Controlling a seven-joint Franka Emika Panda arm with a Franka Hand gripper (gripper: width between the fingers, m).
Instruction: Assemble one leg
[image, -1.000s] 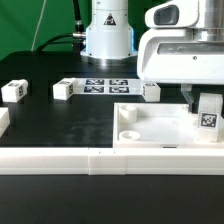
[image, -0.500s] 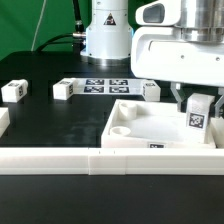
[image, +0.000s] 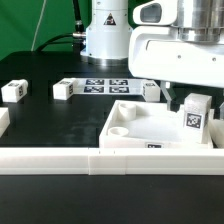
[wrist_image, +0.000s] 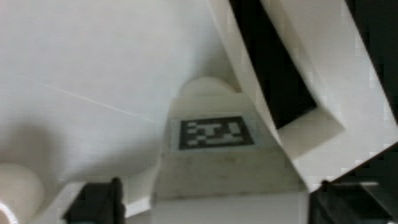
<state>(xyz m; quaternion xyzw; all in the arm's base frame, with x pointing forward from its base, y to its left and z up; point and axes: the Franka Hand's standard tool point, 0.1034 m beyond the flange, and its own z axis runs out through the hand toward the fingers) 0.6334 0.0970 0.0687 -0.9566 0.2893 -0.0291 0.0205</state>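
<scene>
My gripper (image: 193, 106) is opening around a leg (image: 194, 113), a small white block with a black-and-white tag, upright over the near right corner of the big white square tray-like piece (image: 140, 128). In the wrist view the leg (wrist_image: 215, 150) fills the space between my dark fingers (wrist_image: 93, 202), tag facing the camera, with the tray's rim (wrist_image: 285, 80) beside it. I cannot tell whether the leg's lower end touches the tray. Three more legs lie on the black table: one at far left (image: 12, 90), one (image: 62, 89), and one behind the tray (image: 150, 91).
The marker board (image: 104, 85) lies at the back by the arm's white base (image: 106, 35). A long white rail (image: 60, 160) runs along the front edge. A white piece (image: 3, 122) shows at the exterior view's left edge.
My gripper has moved with the leg toward the exterior view's left. The tray-like piece has shifted left too. The leg's tag now looks slightly turned.
</scene>
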